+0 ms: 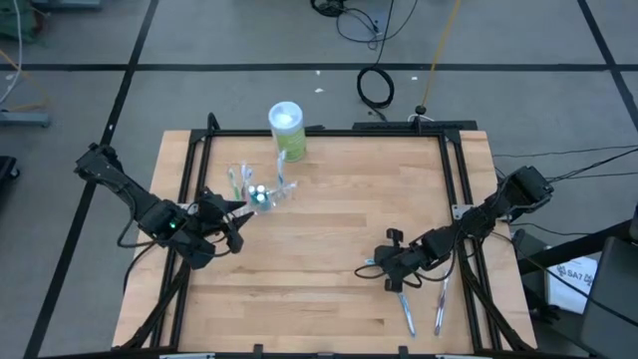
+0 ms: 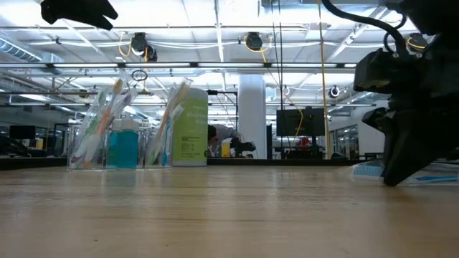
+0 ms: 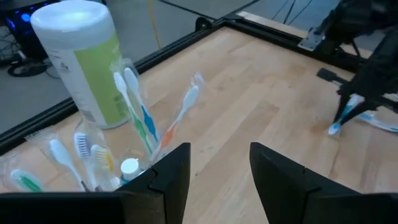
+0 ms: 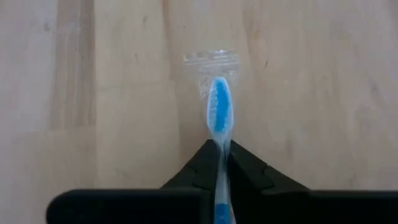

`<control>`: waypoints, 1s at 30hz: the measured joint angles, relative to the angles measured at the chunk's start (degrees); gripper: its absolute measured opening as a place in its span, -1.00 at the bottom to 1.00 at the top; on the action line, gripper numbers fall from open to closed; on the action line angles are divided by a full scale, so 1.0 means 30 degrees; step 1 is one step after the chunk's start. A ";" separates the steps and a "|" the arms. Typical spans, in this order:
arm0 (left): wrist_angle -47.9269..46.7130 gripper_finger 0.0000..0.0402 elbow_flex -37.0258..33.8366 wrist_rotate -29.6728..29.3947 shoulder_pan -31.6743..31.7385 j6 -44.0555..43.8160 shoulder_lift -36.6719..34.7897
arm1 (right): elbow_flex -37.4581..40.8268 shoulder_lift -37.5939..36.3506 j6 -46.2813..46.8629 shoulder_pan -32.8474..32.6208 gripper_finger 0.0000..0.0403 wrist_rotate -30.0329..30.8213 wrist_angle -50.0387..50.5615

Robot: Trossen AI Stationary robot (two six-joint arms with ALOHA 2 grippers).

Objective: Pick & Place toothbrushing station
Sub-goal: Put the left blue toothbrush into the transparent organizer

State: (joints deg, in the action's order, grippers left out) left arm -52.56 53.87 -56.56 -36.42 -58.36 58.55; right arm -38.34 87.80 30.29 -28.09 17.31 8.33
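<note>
1. Grey floor (image 1: pixel 249 40) crossed by dark lines, with black cables (image 1: pixel 376 88) lying beyond the tabletop's far edge.
2. White pillar (image 2: pixel 252 115) and dark monitor (image 2: pixel 300 122) behind.
3. Bright ceiling lights (image 2: pixel 215 18) overhead.

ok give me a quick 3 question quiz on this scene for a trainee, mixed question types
1. True or false: the right end effector is shut on a blue toothbrush.
2. Multiple choice: the green container stands (A) at the table's far edge, near the clear cup; (B) beside the right arm; (C) on the floor.
3. Fill in: the left end effector is ____, near the cup and holding nothing.

Key: 1 true; 2 A; 3 open
</note>
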 joint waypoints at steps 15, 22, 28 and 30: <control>-0.0067 -0.14 0.0007 -0.0157 -0.0447 0.0915 0.1004 | 0.0012 0.0031 -0.9903 0.3116 -0.95 0.1986 -1.7089; 0.0171 -0.14 0.0007 -0.0183 -0.0408 0.0876 0.1243 | -0.0024 -0.0012 -1.0798 0.5393 -0.95 -0.0262 -2.4375; 0.2358 -0.14 0.0007 -0.0423 0.0098 0.2422 0.1286 | -0.0024 -0.0012 -0.9348 0.6691 -0.95 -0.3895 -2.4970; 0.3515 -0.14 0.0007 -0.0458 0.0296 0.3784 0.1602 | -0.0024 -0.0003 -0.8950 0.6760 -0.95 -0.3874 -2.4659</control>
State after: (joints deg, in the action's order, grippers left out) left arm -42.02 53.89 -57.93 -35.53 -47.01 63.36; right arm -38.41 87.79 3.44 -7.81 5.69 -65.65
